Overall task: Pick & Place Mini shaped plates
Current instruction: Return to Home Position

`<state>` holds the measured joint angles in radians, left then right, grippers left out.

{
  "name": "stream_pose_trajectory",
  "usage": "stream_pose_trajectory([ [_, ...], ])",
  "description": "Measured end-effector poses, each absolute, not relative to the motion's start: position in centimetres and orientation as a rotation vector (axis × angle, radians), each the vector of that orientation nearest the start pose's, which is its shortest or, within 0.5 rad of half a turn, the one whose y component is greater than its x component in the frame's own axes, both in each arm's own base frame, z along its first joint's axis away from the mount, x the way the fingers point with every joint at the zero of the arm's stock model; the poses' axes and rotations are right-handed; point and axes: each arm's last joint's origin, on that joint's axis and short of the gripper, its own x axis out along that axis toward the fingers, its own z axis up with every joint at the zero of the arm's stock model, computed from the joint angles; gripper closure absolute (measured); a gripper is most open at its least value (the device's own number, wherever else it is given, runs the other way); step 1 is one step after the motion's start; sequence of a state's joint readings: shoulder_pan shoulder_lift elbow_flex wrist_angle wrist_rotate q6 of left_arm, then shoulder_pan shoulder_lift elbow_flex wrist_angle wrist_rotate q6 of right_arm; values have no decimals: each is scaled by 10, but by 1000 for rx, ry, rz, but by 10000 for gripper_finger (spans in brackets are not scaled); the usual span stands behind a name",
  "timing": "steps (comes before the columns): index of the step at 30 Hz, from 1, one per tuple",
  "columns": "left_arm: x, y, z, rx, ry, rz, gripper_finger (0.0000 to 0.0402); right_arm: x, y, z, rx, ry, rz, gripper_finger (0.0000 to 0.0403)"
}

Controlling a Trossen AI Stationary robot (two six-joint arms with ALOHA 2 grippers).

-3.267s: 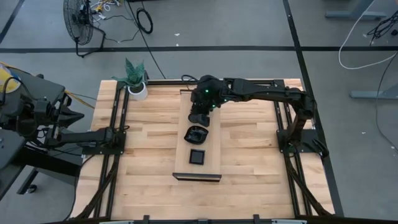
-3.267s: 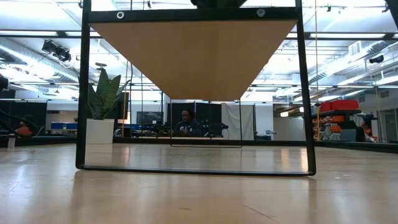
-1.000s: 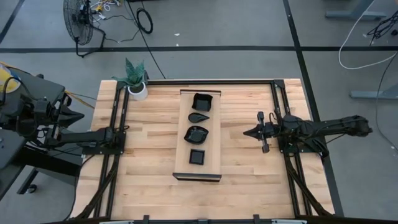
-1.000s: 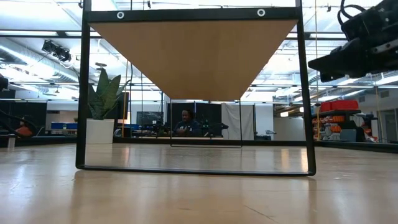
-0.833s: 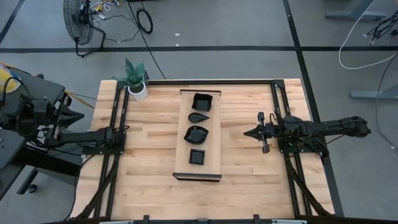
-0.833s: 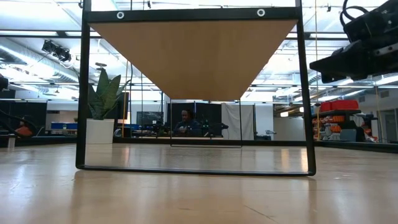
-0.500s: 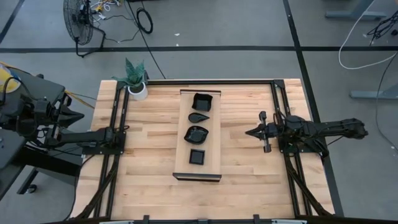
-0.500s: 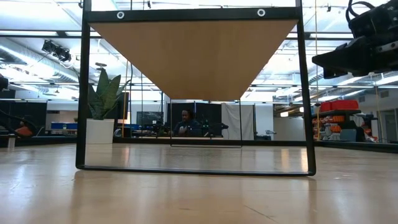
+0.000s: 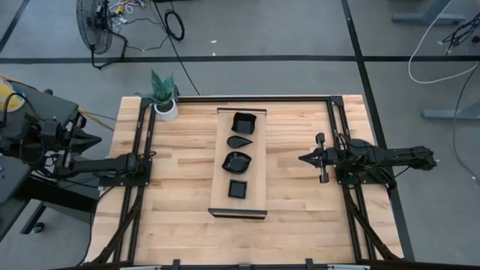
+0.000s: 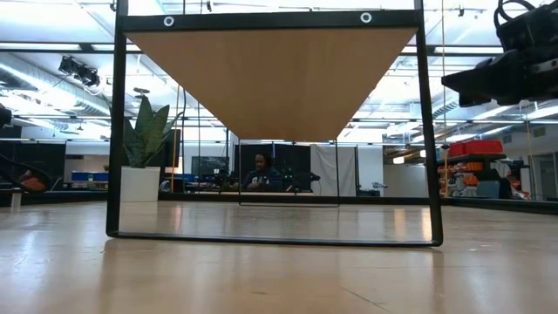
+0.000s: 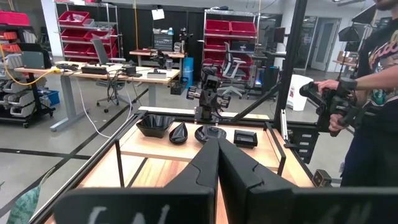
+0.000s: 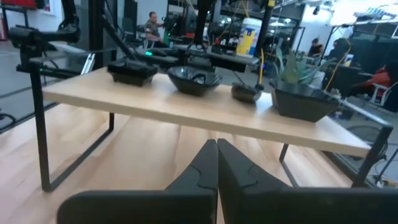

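Risk first, big to small. The shelf (image 9: 256, 174) stands in the middle of the table (image 9: 180, 225) on thin black legs. All the mini shaped plates are on top of it: wavy bowl (image 9: 242, 121) at the far end, then drop plate (image 9: 239, 141), leaf plate (image 9: 237, 161), and square plate (image 9: 238, 188) nearest the front. If either arm swings wide or low on a homing move, an elbow or wrist clipping that frame would shake the lot. Glossy dishes sitting on a wooden shelf would likely slide. I can't count layers from any view, so I can't say whether each one is a single dish or a pile. The drop plate looks least stable to me — small footprint, pointed end. Nothing sits at the shelf's edge, so I'd call the odds low.

Pose: my right arm (image 9: 382, 157) lies stretched level along the table's right side, pointing inward at the shelf and well apart from it. My right gripper (image 9: 303, 158) hangs above the tabletop in line with the leaf plate — fingers pressed together, nothing between them. My left arm (image 9: 97, 166) is held high at the left side, waiting. My left gripper (image 11: 217, 143) faces the shelf too, fingers together and empty.
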<state>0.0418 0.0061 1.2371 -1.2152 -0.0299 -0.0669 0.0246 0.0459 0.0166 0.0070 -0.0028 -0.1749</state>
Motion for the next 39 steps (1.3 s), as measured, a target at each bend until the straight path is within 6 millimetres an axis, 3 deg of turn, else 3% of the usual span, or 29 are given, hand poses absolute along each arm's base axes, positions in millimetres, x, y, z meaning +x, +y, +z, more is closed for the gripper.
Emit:
stream_pose_trajectory([
  [39,-122,-4,358,-66,-18,71,387,97,3,170,-245,-28,31,392],
])
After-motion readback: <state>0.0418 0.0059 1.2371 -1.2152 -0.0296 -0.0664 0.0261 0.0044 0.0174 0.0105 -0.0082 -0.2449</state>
